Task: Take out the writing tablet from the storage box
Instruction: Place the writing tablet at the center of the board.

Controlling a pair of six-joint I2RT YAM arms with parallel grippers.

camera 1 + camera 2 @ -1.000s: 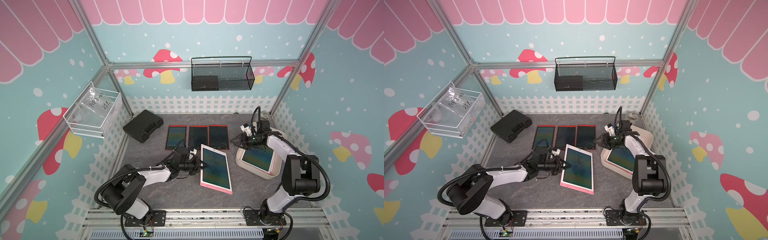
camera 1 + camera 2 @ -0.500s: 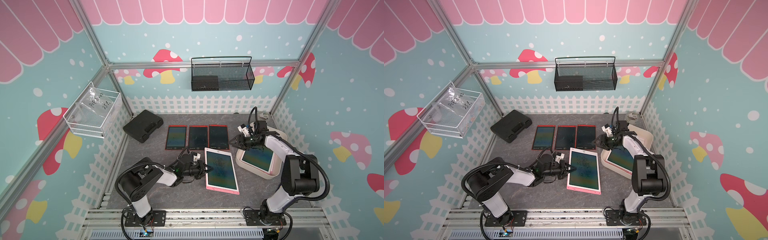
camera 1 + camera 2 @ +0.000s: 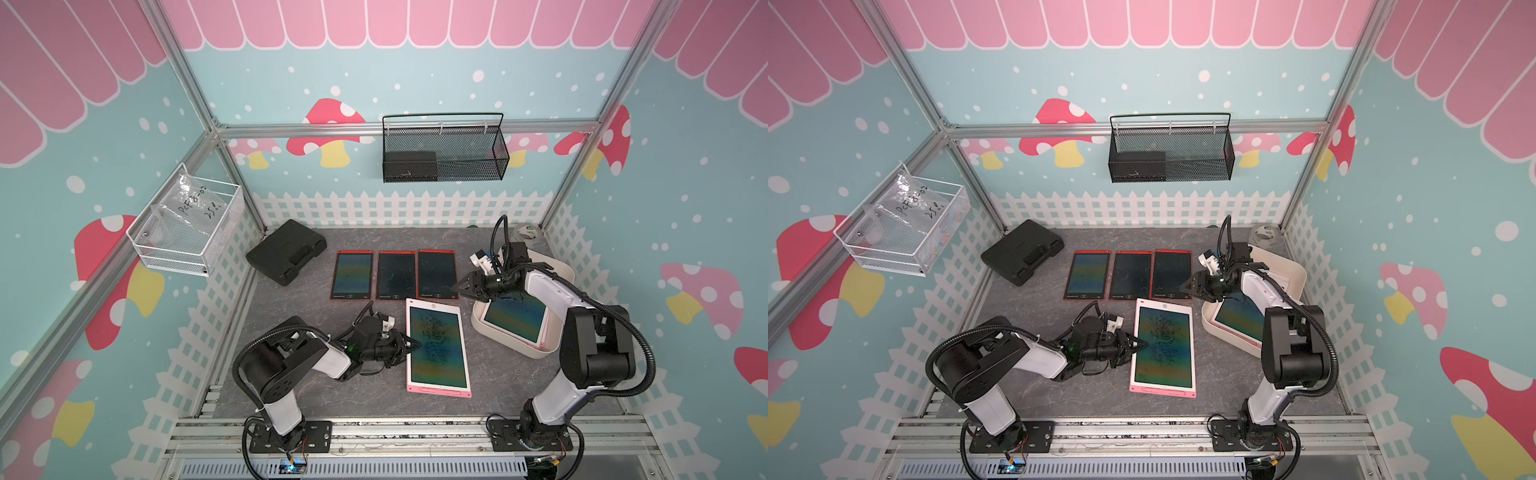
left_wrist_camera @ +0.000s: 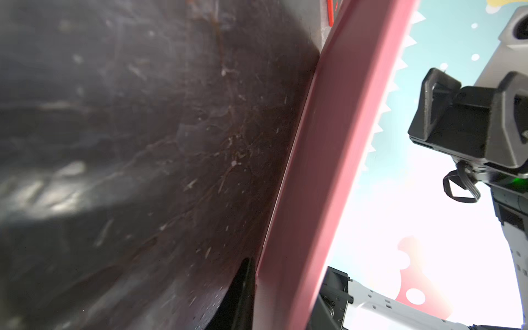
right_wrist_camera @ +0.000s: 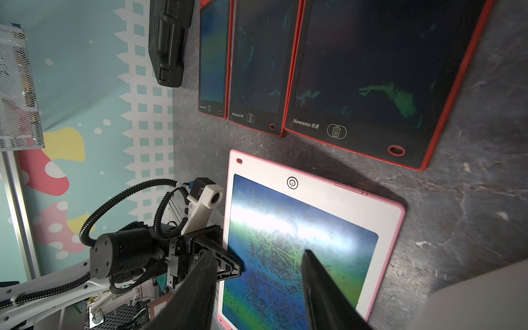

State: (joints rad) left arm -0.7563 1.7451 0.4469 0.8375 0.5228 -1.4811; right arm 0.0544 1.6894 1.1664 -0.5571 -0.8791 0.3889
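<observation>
A pink-framed writing tablet [image 3: 437, 347] [image 3: 1163, 347] [image 5: 300, 243] lies flat on the grey table, outside the storage box [image 3: 511, 348] [image 3: 1232, 343], a cream-white tub at the right. A second pink tablet [image 3: 515, 313] lies inside the box. My left gripper [image 3: 413, 344] [image 3: 1140, 344] straddles the outer tablet's left edge. One finger [image 5: 235, 265] reaches over the screen and another [image 4: 243, 288] sits under the pink side. I cannot see whether they still press. My right gripper [image 3: 459, 288] [image 5: 258, 253] hovers open and empty by the box's left end.
Three red-framed tablets [image 3: 395, 274] lie in a row behind the pink one. A black case [image 3: 286, 251] sits at the back left and a tape roll [image 3: 527, 230] in the back right corner. A black mesh basket [image 3: 444, 149] and a white wire basket [image 3: 187, 228] hang on the walls.
The left arm has swung the pink tablet to the right and squared it, and it now lies flat. The arm's elbow has folded back toward its base. The right arm has hardly moved.
</observation>
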